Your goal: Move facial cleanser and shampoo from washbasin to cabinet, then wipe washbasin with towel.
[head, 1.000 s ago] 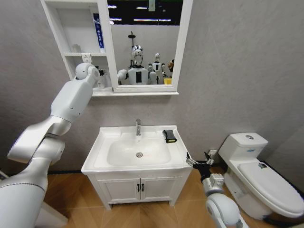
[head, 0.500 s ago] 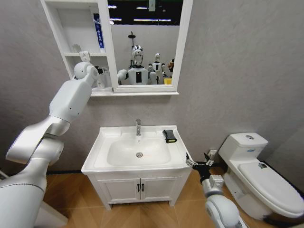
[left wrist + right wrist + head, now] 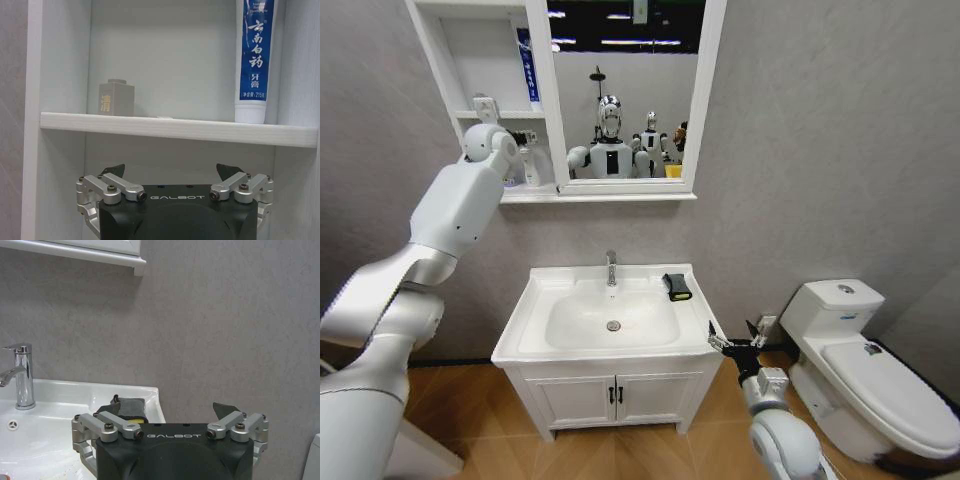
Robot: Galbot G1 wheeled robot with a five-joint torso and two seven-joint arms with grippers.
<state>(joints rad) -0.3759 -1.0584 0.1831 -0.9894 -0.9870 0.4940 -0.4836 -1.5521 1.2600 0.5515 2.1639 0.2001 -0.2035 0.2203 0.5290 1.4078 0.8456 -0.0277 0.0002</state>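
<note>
Fingers of the left gripper (image 3: 172, 175) stand spread apart with nothing between them, raised to the open shelves of the cabinet (image 3: 445, 70) high on the left wall. In the left wrist view the gripper sits just below a shelf board (image 3: 175, 129); on that board a small grey bottle (image 3: 116, 98) stands at the left and a white-and-blue tube (image 3: 254, 62) stands upright on its cap at the right, both above the gripper and apart from it. In the head view the left gripper (image 3: 525, 140) points into the shelf column beside the mirror (image 3: 625, 90), with a white bottle (image 3: 527, 165) on the lower shelf just beneath it. The right gripper (image 3: 732, 340) hangs low at the near right corner of the washbasin (image 3: 610, 320), its fingers likewise spread and empty. From the right wrist view the right gripper (image 3: 172, 415) faces the grey wall, and the towel (image 3: 122, 408), black with a yellow edge, lies just beyond it on the basin's right rim, not touched. In the head view the towel (image 3: 677, 287) rests on the far right of the rim, to the right of the faucet (image 3: 611, 268) and farther back than the right gripper. The bowl holds only its drain (image 3: 613, 325). A toilet (image 3: 865, 370) stands to the right of the vanity (image 3: 610, 395).
</note>
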